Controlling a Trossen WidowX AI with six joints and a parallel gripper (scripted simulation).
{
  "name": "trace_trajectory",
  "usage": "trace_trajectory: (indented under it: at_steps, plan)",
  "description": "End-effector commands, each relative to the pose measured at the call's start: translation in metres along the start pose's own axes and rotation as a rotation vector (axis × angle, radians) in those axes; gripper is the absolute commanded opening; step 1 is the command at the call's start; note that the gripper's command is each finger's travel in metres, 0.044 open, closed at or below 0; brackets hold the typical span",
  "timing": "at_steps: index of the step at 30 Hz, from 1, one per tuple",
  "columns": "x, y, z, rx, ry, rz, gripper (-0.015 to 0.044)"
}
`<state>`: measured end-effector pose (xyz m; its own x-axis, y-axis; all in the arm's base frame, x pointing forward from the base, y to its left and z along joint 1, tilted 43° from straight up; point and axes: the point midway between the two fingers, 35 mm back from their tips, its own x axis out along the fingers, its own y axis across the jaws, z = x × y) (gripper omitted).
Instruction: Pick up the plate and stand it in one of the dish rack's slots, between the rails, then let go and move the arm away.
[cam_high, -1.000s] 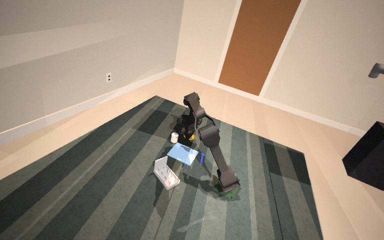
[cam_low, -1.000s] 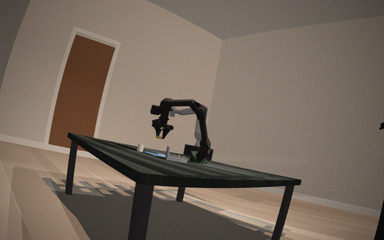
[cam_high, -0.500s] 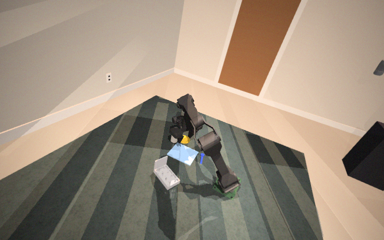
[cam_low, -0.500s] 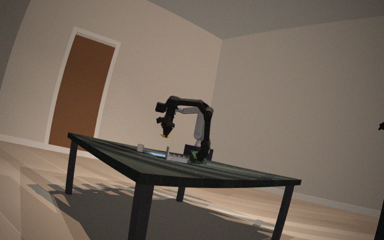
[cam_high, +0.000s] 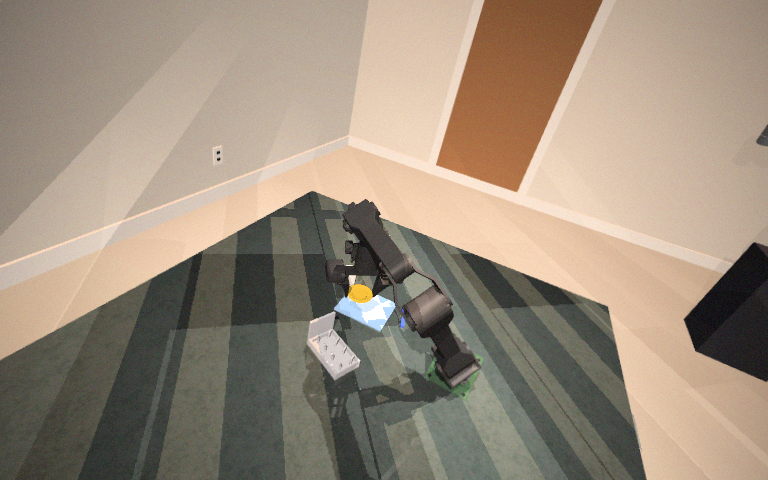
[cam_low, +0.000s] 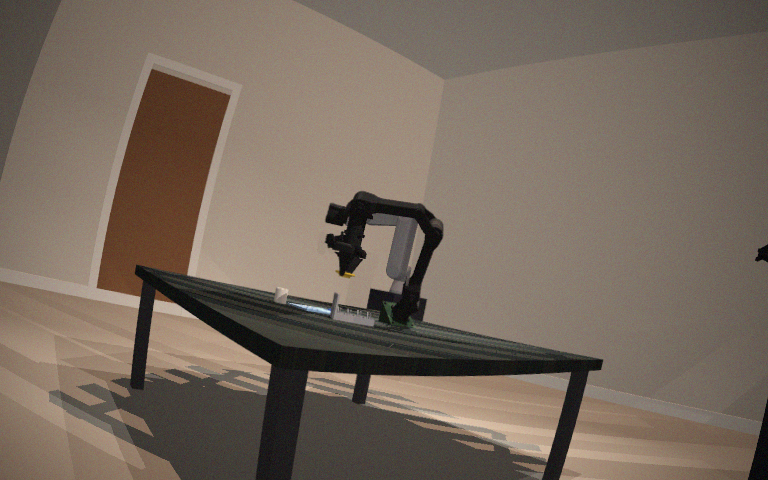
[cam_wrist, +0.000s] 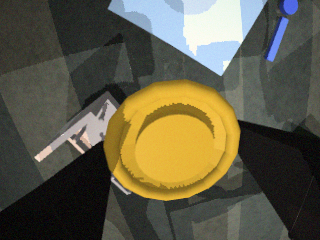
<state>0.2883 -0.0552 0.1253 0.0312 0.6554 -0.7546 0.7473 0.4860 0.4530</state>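
The yellow plate (cam_high: 360, 293) (cam_low: 346, 275) (cam_wrist: 177, 150) is held face up and roughly level, well above the table. My gripper (cam_high: 360, 294) (cam_low: 346, 273) (cam_wrist: 171, 138) is shut on the plate, with one dark finger at each of two opposite sides of its rim. The pale grey dish rack (cam_high: 321, 325) (cam_low: 354, 318) stands on the table, with a tall wall at one end and rows of thin pegs. In the wrist view the rack (cam_wrist: 94, 126) is partly hidden behind the plate. The gripper is to one side of the rack and higher than it.
A light blue mat (cam_high: 382, 323) (cam_low: 308, 308) (cam_wrist: 215, 50) lies beside the rack, below the plate. A white cup (cam_high: 351, 280) (cam_low: 280, 294) stands near the mat. A small blue object (cam_high: 402, 318) (cam_wrist: 276, 40) lies at the mat's other side, near the arm.
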Motion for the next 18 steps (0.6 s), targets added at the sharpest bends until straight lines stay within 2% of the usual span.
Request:
trace_trajectory:
  at_steps: [1,18]
  plan:
    - [0.001,0.006,-0.019,0.136,0.008,0.005,0.0000]
    - [0.004,0.021,-0.094,0.718,0.020,0.014,0.0000]
